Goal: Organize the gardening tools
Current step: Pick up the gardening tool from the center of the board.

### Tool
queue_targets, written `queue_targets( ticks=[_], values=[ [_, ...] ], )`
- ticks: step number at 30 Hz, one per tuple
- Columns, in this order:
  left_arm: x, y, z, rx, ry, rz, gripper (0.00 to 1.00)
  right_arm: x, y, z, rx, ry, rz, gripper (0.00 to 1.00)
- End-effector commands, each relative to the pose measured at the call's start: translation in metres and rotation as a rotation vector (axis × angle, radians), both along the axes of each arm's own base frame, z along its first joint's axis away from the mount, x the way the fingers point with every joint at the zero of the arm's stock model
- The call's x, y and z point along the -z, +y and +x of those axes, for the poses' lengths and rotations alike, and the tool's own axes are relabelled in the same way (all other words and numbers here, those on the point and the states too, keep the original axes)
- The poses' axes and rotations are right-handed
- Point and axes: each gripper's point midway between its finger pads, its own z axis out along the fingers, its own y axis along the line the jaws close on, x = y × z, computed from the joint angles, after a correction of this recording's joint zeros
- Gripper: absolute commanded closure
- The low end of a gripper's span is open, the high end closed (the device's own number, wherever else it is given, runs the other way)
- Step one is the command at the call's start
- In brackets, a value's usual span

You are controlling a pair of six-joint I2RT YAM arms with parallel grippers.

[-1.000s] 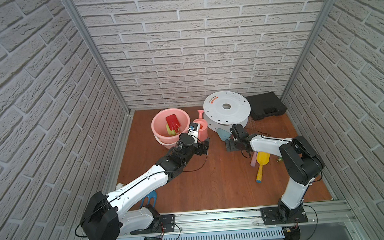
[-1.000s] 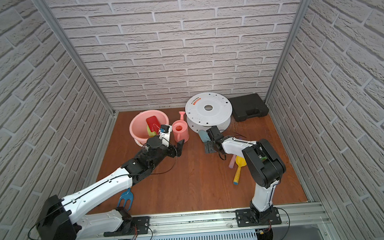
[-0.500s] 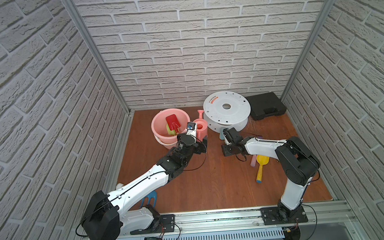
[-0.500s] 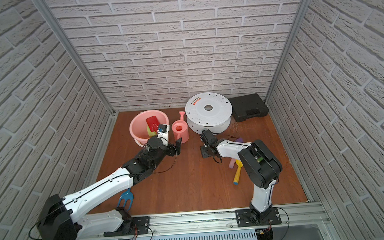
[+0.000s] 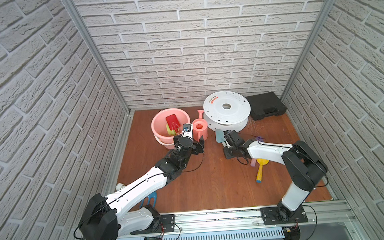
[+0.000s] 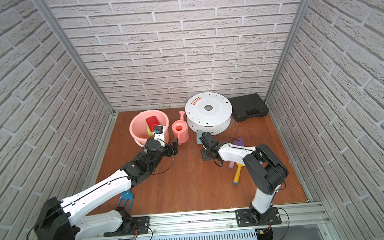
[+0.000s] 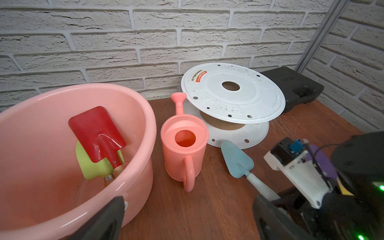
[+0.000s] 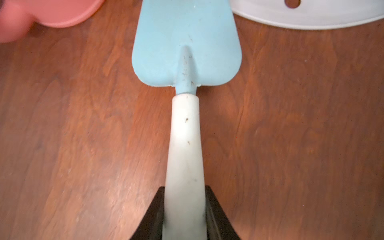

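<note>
My right gripper [image 8: 185, 199] is shut on the white handle of the pale teal trowel [image 8: 185, 41], whose blade [image 5: 219, 134] lies on the wooden floor between the watering can and the white spool. My left gripper [image 7: 187, 216] stands open and empty just in front of the pink bucket [image 5: 156, 121]. In the bucket a red spade [image 7: 97, 133] leans over a lime-green one [image 7: 93, 166]. A purple trowel [image 6: 238, 142] and a yellow trowel [image 5: 260, 166] lie under my right arm. A blue fork [image 6: 125, 198] lies partly hidden beneath my left arm.
A pink watering can [image 7: 182, 149] stands right of the bucket, close to my left gripper. A white spool [image 5: 226, 109] and a black case [image 5: 266, 105] sit against the back wall. Brick walls enclose three sides.
My right gripper has shut on the teal trowel's handle. The left arm has barely moved.
</note>
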Motion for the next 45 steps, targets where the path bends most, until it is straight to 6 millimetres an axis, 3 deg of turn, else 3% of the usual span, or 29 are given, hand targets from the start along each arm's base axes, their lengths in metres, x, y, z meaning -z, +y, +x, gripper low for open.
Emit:
queue_targets(
  ticks=[1,7,11,15,22,27,31,36,38,39,42,43,45],
  values=[
    [-0.011,-0.003,0.001,0.014,-0.036,-0.060,0.04,-0.039,0.008,-0.004,-0.004,-0.133,0.037,0.97],
    [-0.015,-0.035,-0.001,0.162,0.002,-0.134,0.09,-0.094,0.020,-0.030,-0.104,-0.396,0.020,0.97],
    [-0.022,-0.052,-0.002,0.266,0.038,-0.232,0.11,-0.120,0.029,-0.046,-0.164,-0.533,0.053,0.97],
    [-0.028,-0.065,-0.001,0.370,0.073,-0.361,0.16,-0.137,0.040,-0.060,-0.223,-0.608,0.073,0.97],
    [-0.030,-0.080,-0.002,0.474,0.082,-0.439,0.27,-0.144,0.051,-0.070,-0.266,-0.634,0.087,0.97],
    [-0.034,-0.080,0.001,0.491,0.074,-0.475,0.51,-0.145,0.053,-0.072,-0.272,-0.638,0.093,0.97],
    [-0.034,-0.078,0.004,0.482,0.075,-0.491,0.63,-0.148,0.054,-0.074,-0.277,-0.650,0.108,0.97],
    [-0.036,-0.076,0.010,0.465,0.083,-0.502,0.93,-0.150,0.057,-0.077,-0.290,-0.655,0.116,0.97],
    [-0.039,-0.076,0.011,0.467,0.084,-0.501,1.00,-0.150,0.058,-0.077,-0.292,-0.654,0.116,0.97],
    [-0.041,-0.076,0.012,0.466,0.084,-0.497,1.00,-0.151,0.058,-0.077,-0.292,-0.652,0.118,0.95],
    [-0.044,-0.072,0.013,0.445,0.091,-0.452,1.00,-0.154,0.059,-0.079,-0.297,-0.650,0.127,0.74],
    [-0.047,-0.070,0.013,0.440,0.085,-0.434,1.00,-0.155,0.060,-0.080,-0.298,-0.648,0.132,0.66],
    [-0.057,-0.064,0.014,0.432,0.064,-0.393,1.00,-0.156,0.060,-0.082,-0.299,-0.644,0.149,0.39]
  ],
)
